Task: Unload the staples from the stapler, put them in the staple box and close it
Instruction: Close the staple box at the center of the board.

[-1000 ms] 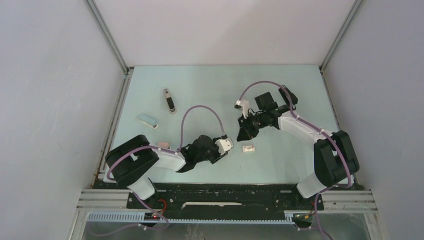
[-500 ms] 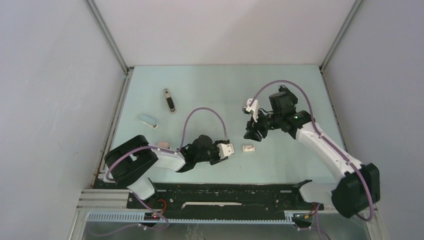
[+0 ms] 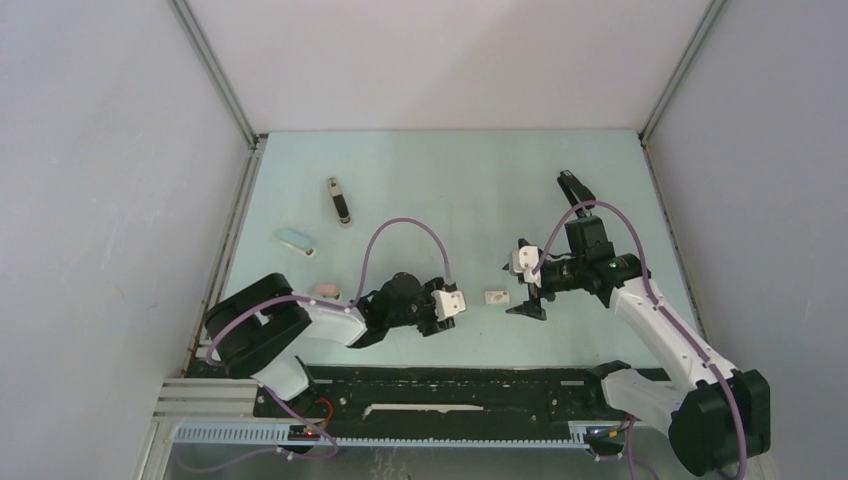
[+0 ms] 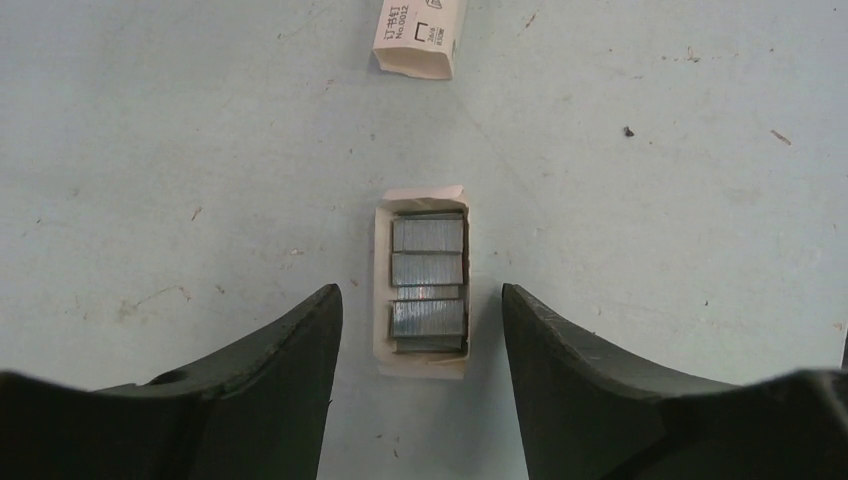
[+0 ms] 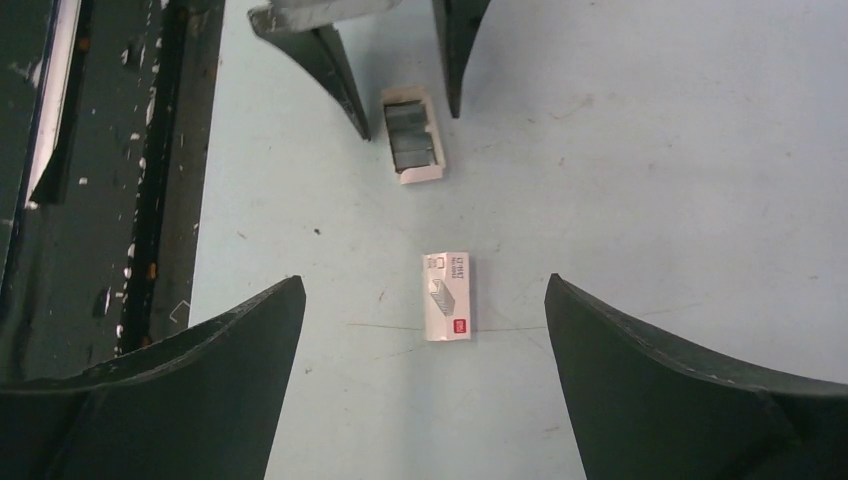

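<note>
Left claw [image 4: 420, 300]: released, fingers apart either side of staples [image 4: 428, 283] in paper tray [image 4: 420, 364], no contact | right claw [image 5: 425, 285]: spread wide, empty, above printed box [image 5: 447, 296], print illegible | stapler [image 3: 340, 201]: well behind left claw, small, contents indiscernible.

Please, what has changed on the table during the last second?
The right gripper swung toward the near edge, over the small white box; its jaws now stand wide open. The left gripper shifted slightly and flanks the staple tray. The stapler, box and blue item stayed.
</note>
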Controlling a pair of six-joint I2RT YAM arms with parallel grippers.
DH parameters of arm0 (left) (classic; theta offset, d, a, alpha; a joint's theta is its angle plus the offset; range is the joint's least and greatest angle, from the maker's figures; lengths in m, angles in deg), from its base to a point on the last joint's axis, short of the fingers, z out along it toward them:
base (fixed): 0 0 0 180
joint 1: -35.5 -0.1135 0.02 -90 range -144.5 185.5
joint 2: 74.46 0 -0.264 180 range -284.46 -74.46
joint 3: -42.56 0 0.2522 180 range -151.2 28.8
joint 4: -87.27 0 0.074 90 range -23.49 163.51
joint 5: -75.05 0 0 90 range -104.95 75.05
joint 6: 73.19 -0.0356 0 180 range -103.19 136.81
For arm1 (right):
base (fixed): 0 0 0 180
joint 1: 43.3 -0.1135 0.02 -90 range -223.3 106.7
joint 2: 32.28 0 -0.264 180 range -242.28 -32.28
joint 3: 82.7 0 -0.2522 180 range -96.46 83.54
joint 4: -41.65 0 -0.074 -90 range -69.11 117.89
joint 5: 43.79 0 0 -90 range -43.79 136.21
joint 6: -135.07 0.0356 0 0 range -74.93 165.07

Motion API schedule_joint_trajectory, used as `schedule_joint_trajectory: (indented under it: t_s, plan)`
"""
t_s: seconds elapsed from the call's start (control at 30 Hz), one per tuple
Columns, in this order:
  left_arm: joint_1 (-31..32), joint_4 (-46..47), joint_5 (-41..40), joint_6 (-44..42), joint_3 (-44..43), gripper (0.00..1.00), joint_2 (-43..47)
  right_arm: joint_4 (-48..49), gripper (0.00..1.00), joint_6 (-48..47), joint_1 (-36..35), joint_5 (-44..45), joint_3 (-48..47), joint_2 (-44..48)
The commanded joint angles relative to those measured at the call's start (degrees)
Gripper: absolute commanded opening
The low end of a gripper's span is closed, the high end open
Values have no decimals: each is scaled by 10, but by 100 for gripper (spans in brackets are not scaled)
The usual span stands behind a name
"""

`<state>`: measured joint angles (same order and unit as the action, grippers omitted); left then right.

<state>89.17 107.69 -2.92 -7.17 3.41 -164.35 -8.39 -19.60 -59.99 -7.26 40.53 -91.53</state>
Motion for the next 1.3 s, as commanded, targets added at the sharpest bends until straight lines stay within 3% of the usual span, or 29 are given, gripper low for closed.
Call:
schedule_joint_trajectory:
  t_s: [0.0, 0.27, 0.6, 0.97, 1.27]
  plan:
    - [3, 2, -24, 10, 29, 67, 31, -34, 100, -107, -1, -37, -4, -9]
    - [-4, 97, -19, 64, 101, 77, 82, -50, 100, -124, -3, -22, -8, -36]
    - [-24, 200, -37, 115, 145, 94, 66, -56, 100, -114, -10, -6, -17, -56]
    - [-30, 352, -7, 137, 185, 91, -12, -58, 99, -119, -28, 10, -17, -77]
    - [-41, 360, 10, 145, 172, 81, -45, -56, 99, -119, -39, 21, -17, -84]
